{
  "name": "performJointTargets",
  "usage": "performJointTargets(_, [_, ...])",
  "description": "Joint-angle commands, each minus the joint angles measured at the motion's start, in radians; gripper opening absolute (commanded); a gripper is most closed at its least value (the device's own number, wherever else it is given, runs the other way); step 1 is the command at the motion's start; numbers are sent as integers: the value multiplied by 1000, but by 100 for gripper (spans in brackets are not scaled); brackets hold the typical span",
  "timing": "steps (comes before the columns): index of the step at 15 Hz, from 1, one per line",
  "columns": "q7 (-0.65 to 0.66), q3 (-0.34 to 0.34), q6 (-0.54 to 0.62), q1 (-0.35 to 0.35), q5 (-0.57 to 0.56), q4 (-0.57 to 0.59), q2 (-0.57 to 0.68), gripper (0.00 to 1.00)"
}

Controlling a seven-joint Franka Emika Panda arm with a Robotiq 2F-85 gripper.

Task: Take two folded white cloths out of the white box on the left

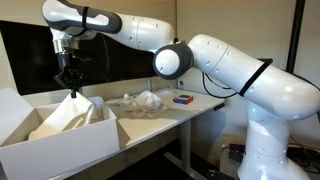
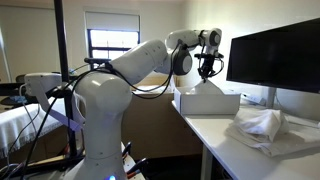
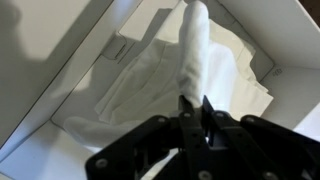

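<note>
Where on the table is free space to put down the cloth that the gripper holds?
Bare table lies along the front edge, between the white box and the red and blue object. The crumpled cloths crowd the middle behind it.

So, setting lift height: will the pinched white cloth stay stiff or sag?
Likely floppy: the white cloth drapes tent-like from the gripper. Probably light: one pinch lifts it. It may unfold; its lower end trails in the white box.

The arm (image 1: 215, 62) stretches left across the scene, elbow (image 1: 172, 60) bent, wrist (image 1: 68, 45) pointing straight down. Its end effector (image 1: 70, 80) hangs vertical, fingers (image 3: 184, 110) pinched on a fold of white cloth (image 3: 195, 45).
</note>
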Motion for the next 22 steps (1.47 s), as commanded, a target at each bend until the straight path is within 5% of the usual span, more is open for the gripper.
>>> performJointTargets(1, [-41, -7, 7, -11, -2, -15, -42, 3])
performJointTargets(22, [-106, -57, -2, -92, -25, -11, -212, 3])
